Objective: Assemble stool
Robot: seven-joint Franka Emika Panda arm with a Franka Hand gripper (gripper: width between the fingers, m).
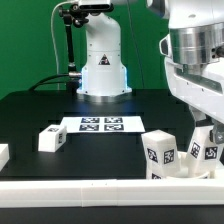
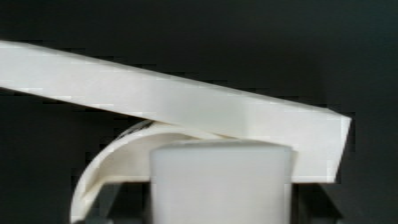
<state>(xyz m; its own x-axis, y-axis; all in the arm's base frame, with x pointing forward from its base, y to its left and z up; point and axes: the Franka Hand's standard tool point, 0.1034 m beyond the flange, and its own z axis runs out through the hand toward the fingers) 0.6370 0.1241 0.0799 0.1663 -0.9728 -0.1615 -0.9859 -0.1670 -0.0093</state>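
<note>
Okay, the gripper (image 1: pixel 207 133) hangs low at the front of the black table (image 1: pixel 40 115), on the exterior view's right. It is clamped shut on a white leg (image 2: pixel 219 175). In the wrist view that blocky leg sits upright between the two dark fingers (image 2: pixel 111 203), with one side facing the camera.

Right behind the held leg, the wrist view shows a curved white piece, which looks like the rim of the seat (image 2: pixel 118 160). It seems to be touching the leg or just beside it, but I cannot tell which. A long white rail (image 2: pixel 160 90) runs diagonally past both.

In the exterior view the held leg is the tagged block under the gripper. A second tagged leg (image 1: pixel 160 152) stands upright just beside it, on the side toward the exterior view's left. Both are close to the front rail. The seat itself is hard to make out from this view.

A third leg (image 1: pixel 52 138) lies well apart — out on the table toward the exterior view's left, tags facing up and to that view's right. The marker board (image 1: pixel 100 124) lies flat mid-table, between that leg and the cluster by the gripper. Another white piece (image 1: pixel 3 155) is cut off at the left edge, too little of it showing to identify. The robot base (image 1: pixel 102 62) stands at the back — green backdrop behind it.
</note>
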